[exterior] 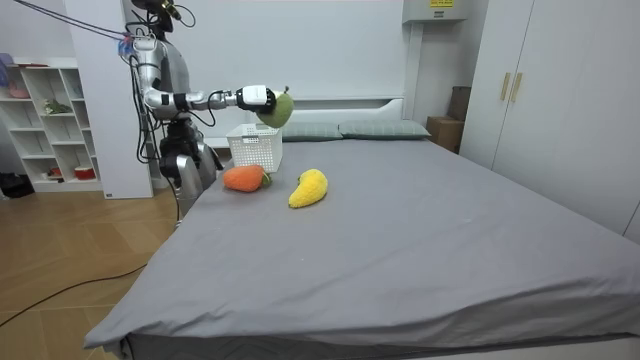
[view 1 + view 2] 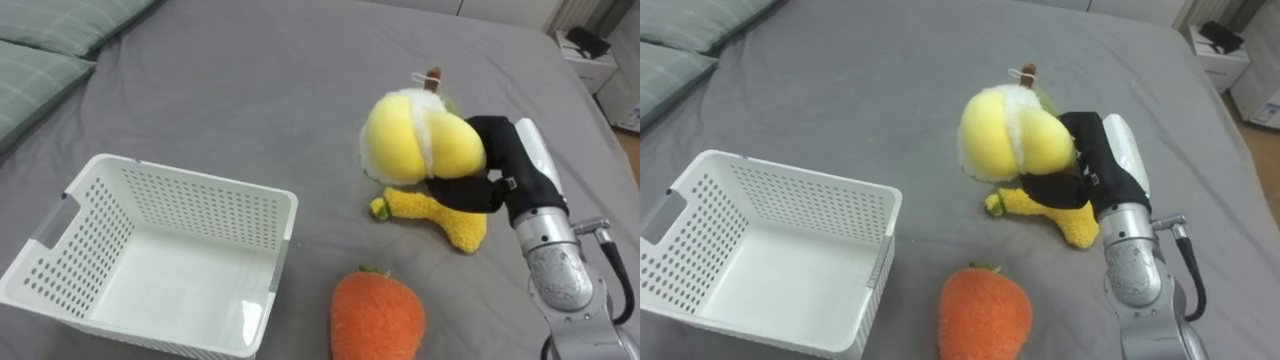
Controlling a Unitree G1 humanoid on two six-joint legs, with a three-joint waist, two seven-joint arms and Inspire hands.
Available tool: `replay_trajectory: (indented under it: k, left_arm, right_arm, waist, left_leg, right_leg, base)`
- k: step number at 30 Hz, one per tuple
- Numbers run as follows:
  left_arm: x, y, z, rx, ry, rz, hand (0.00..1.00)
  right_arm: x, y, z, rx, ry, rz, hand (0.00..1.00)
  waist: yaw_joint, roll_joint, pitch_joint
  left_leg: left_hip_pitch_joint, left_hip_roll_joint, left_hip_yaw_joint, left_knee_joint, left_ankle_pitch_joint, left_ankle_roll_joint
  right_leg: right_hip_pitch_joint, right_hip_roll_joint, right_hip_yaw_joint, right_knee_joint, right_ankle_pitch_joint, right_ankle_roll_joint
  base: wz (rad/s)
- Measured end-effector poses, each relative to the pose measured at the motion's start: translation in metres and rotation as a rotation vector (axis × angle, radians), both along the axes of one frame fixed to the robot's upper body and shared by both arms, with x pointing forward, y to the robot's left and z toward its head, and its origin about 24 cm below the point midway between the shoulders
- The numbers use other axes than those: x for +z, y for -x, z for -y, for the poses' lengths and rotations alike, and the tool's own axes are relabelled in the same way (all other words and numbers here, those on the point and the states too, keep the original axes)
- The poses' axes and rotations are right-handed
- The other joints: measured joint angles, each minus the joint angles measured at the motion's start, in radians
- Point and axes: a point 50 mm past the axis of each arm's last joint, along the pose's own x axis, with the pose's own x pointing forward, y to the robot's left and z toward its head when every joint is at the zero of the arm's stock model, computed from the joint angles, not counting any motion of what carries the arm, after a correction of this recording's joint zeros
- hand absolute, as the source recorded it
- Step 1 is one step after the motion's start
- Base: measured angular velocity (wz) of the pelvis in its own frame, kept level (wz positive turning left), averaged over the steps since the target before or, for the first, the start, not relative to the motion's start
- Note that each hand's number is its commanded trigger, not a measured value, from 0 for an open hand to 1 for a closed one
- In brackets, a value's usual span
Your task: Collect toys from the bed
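My right hand [image 2: 492, 160] is shut on a round yellow-green plush durian [image 2: 415, 140] with a brown stem, holding it above the grey bed [image 2: 250, 90]. In the room view the durian only seems to hang above the white basket [image 1: 254, 146]. Under the hand a yellow plush banana [image 2: 445, 222] lies on the bed, partly hidden by the durian. An orange plush fruit [image 2: 377, 315] with a green top lies nearer to me. The white perforated basket [image 2: 200, 210] stands empty at the lower left.
Green pillows [image 2: 40, 60] lie at the bed's far left. A white nightstand [image 2: 590, 55] stands past the bed's far right corner. I stand at the bed's edge, with white shelves [image 1: 50, 110] behind me and wardrobes [image 1: 540, 90] at the room view's right.
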Motion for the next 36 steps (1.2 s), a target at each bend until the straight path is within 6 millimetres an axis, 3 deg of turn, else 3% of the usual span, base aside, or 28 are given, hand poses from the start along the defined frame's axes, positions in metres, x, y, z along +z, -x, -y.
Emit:
replay_trajectory:
  k: [2, 9, 14, 20, 22, 24, 25, 26, 28, 36]
  left_arm:
    - [0.000, 0.000, 0.000, -0.001, -0.001, -0.002, 0.00]
    - [0.000, -0.006, 0.001, -0.007, 0.005, 0.012, 0.00]
    - [-0.001, -0.008, 0.003, -0.024, 0.026, 0.010, 0.00]
    - [0.000, -0.018, 0.005, -0.070, 0.018, 0.021, 0.00]
    - [0.001, -0.024, 0.005, -0.074, 0.015, 0.036, 0.00]
    - [0.002, -0.028, 0.005, -0.078, 0.013, 0.047, 0.00]
    - [0.002, -0.029, 0.005, -0.078, 0.012, 0.048, 0.00]
    - [0.002, -0.029, 0.004, -0.079, 0.009, 0.049, 0.00]
    - [0.003, -0.029, 0.004, -0.081, 0.002, 0.050, 0.00]
    - [0.004, -0.033, 0.003, -0.100, -0.019, 0.056, 0.00]
  right_arm:
    - [0.004, -0.003, -0.007, 0.025, 0.022, 0.016, 1.00]
    - [0.009, -0.002, -0.050, 0.235, 0.028, -0.005, 1.00]
    - [0.017, -0.008, -0.065, 0.318, 0.036, 0.003, 1.00]
    - [0.018, -0.009, -0.093, 0.435, 0.030, -0.033, 1.00]
    - [0.015, -0.008, -0.097, 0.464, 0.035, -0.052, 0.86]
    - [0.013, -0.006, -0.102, 0.488, 0.038, -0.065, 0.62]
    - [0.012, -0.006, -0.104, 0.490, 0.036, -0.067, 0.62]
    - [0.011, -0.005, -0.107, 0.494, 0.021, -0.069, 0.11]
    - [0.010, -0.004, -0.113, 0.505, 0.012, -0.071, 0.00]
    - [0.000, -0.001, -0.124, 0.551, 0.025, -0.118, 0.00]
  waist:
    - [0.007, -0.004, 0.0029]
    - [0.057, -0.008, 0.0005]
    - [0.080, -0.008, 0.0018]
    - [0.109, -0.026, 0.0083]
    - [0.116, -0.033, 0.0124]
    - [0.137, -0.038, 0.0147]
    - [0.137, -0.038, 0.0147]
    - [0.137, -0.038, 0.0147]
    - [0.141, -0.038, 0.0148]
    - [0.175, -0.038, 0.0147]
  left_leg:
    - [-0.001, 0.000, 0.000, 0.000, 0.000, 0.000]
    - [0.002, -0.001, -0.003, 0.001, 0.000, 0.000]
    - [-0.008, -0.003, -0.024, 0.002, 0.001, 0.000]
    - [-0.018, -0.005, -0.044, 0.002, 0.004, -0.002]
    - [-0.025, -0.007, -0.054, 0.007, 0.004, -0.002]
    - [-0.035, -0.010, -0.060, 0.012, 0.005, -0.001]
    - [-0.037, -0.010, -0.063, 0.012, 0.005, 0.000]
    - [-0.039, -0.012, -0.069, 0.013, 0.006, 0.002]
    - [-0.042, -0.014, -0.073, 0.014, 0.007, 0.003]
    - [-0.043, -0.019, -0.087, 0.017, 0.012, 0.007]
  right_leg:
    - [0.000, 0.001, 0.000, -0.002, 0.000, 0.000]
    - [0.004, 0.001, -0.003, -0.004, 0.000, 0.000]
    - [0.004, 0.000, -0.022, -0.004, 0.000, 0.000]
    - [0.002, -0.001, -0.038, -0.007, 0.000, 0.000]
    - [0.001, -0.003, -0.052, -0.007, 0.000, 0.000]
    - [-0.005, -0.005, -0.055, -0.007, 0.000, 0.000]
    - [-0.005, -0.006, -0.057, -0.007, 0.000, 0.000]
    - [-0.005, -0.008, -0.067, -0.007, 0.000, 0.000]
    - [-0.005, -0.010, -0.077, -0.007, 0.000, 0.001]
    - [0.004, -0.018, -0.107, -0.007, 0.001, 0.003]
  base:
    - [0.00]
    - [0.01]
    - [0.11]
    - [0.09]
    - [0.14]
    - [0.08]
    - [0.09]
    - [0.13]
    - [0.09]
    - [0.06]
